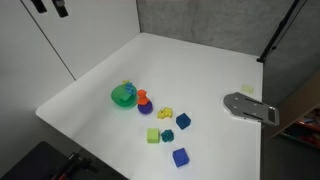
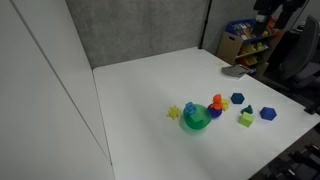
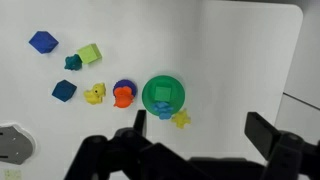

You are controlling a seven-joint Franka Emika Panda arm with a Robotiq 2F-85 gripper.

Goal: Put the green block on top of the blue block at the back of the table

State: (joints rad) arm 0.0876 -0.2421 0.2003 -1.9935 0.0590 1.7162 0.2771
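Well away from the green bowl (image 3: 163,95) the blue block (image 3: 64,90) sits bare; the green block (image 3: 90,53) lies near it, untouched; right of the bowl the gripper (image 3: 198,128) hangs empty, jaws spread wide, so the whole task remains

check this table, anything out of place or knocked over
Nothing looks spilled or damaged. The toys sit in one loose cluster; only a grey flat piece lies apart, at the table edge.

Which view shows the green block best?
The wrist view: the green block appears largest there, seen from above with nothing covering it. In both exterior views it is only a small light-green patch, unobstructed but far away.
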